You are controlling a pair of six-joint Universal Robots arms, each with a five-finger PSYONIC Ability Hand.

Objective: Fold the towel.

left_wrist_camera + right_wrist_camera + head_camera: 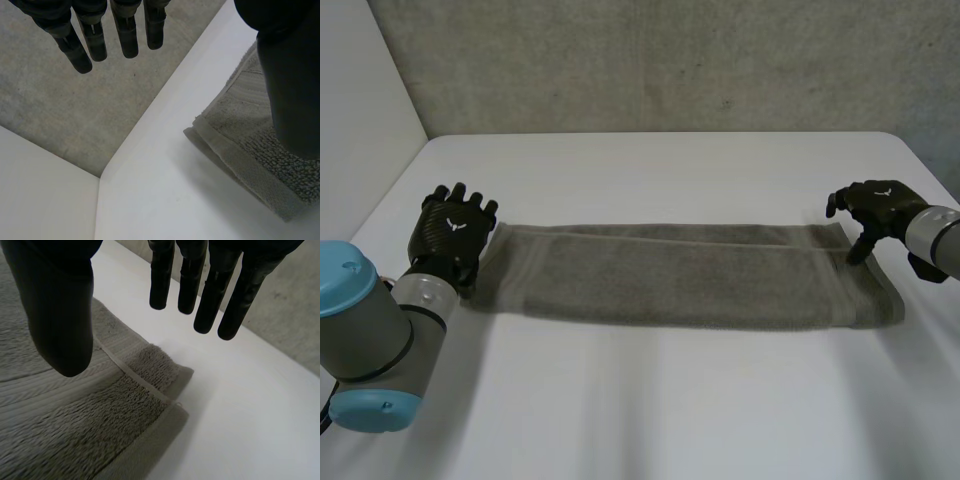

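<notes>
A grey-brown towel (690,277) lies folded into a long strip across the middle of the white table (650,400). My left hand (450,232) hovers at the towel's left end, fingers straight and spread, holding nothing. In the left wrist view the towel's end corner (235,150) lies below the thumb (292,85), while the fingers (127,35) point past the table's edge. My right hand (876,210) is at the towel's right end, open, its thumb reaching down toward the far right corner. In the right wrist view the layered corner (150,385) lies under the thumb (60,325) and fingers (210,295), apart from them.
A grey concrete wall (660,60) stands behind the table's far edge, and a white panel (360,110) closes the left side. Bare table surface stretches in front of the towel and behind it.
</notes>
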